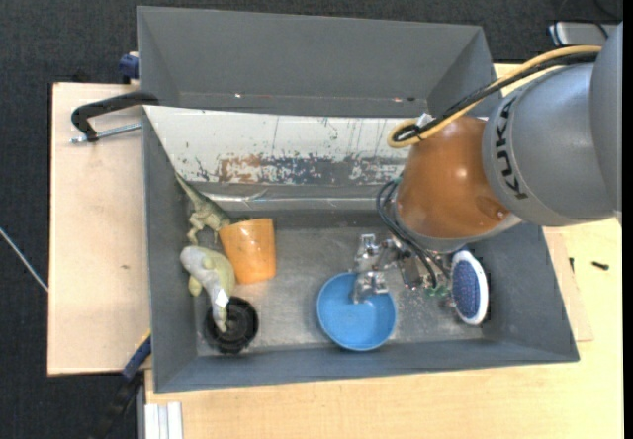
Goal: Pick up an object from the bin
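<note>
Blue bowl [354,320]: round, shallow, upright, on the bin floor at the near wall, a little right of centre. Its inside is in view on the left and near side.

End effector [373,279]: metal, pointing down, right above the bowl's far rim, its tip overlapping the rim's upper right edge. Cannot tell whether it touches the bowl. Cannot tell whether it is open or closed. Nothing seen gripped.

Wrist: rounded orange cover [445,190] just above and right of the end effector, dark cables looped beneath it. A yellow cable [475,101] runs up over the cover to the grey arm [559,150], which comes in from the right.

Just right of the bowl: an oval brush-like thing [469,290], blue face with a white rim, lying close to the right wall, partly under the wrist.

Left of the bowl, apart from it: orange cup [249,249]. Beside the cup on its left, a pale greenish soft figure [203,267]. Below that, in the near left corner, a black round thing [231,324], with the figure's lower end touching it.

Grey metal bin [297,61]: back wall scuffed, with flecks of colour.
</note>
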{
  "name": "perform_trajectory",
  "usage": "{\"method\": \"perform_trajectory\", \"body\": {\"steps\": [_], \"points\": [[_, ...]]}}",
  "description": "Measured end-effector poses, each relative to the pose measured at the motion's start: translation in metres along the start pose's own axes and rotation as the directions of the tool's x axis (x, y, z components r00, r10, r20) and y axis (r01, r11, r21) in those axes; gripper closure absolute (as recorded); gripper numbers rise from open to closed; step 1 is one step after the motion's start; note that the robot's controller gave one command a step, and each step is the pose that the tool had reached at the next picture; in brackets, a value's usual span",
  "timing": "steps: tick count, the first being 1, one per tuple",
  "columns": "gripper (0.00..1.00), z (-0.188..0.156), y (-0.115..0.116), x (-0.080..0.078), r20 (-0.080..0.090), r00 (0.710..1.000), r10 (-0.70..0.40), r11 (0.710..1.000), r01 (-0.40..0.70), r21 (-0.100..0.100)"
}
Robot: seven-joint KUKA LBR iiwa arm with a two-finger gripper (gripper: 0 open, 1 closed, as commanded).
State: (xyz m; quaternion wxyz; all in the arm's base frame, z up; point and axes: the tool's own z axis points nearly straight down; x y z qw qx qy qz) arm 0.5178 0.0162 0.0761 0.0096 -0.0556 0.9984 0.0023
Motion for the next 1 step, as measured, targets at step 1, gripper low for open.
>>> {"method": "perform_trajectory", "body": {"steps": [1], "points": [[1.00, -0.1990, -0.1006, 0.0061, -0.005, 0.983, -0.184, 0.983, 0.184, 0.008]]}}
